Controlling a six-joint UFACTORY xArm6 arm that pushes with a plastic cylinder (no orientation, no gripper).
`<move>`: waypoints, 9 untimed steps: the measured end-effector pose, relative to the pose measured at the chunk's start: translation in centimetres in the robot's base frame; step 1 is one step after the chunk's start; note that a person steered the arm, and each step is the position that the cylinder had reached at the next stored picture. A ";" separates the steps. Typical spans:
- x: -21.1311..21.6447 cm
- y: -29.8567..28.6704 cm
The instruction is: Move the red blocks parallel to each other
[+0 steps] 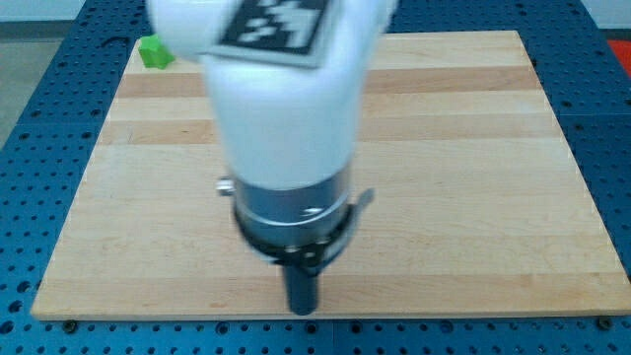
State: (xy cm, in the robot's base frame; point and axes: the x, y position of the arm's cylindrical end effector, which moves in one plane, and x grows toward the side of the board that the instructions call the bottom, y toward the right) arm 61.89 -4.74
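Observation:
No red block shows in the camera view; any red blocks are out of sight, possibly hidden behind the arm. My white arm fills the middle of the view, and its dark rod ends at my tip (302, 310) near the board's bottom edge, slightly left of centre. The only block in sight is a green one (155, 52) at the board's top left corner, far from my tip.
The wooden board (473, 177) lies on a blue perforated table (39, 108). The arm's white body (286, 108) and its dark collar (294, 222) hide the board's middle.

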 end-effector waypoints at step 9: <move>-13.1 6.4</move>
